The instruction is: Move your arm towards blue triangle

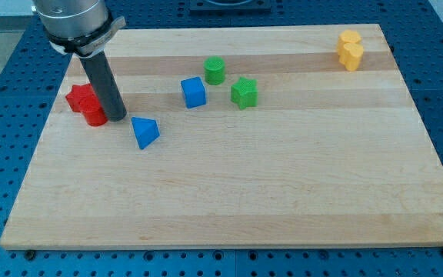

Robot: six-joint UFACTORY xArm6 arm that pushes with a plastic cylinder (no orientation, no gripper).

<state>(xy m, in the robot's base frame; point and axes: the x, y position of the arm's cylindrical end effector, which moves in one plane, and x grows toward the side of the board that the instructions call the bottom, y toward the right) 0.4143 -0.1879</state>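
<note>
The blue triangle (144,131) lies on the wooden board (229,192), left of centre. My tip (116,117) rests on the board just to the view's left of it and slightly higher, a small gap apart. The rod stands right beside two red blocks: a star-like one (79,98) and a round one (94,115), which touch its left side.
A blue cube (193,92) sits right of the tip, with a green cylinder (214,71) and a green star-like block (244,92) beyond it. Two yellow blocks (350,50) sit touching at the board's top right corner. Blue perforated table surrounds the board.
</note>
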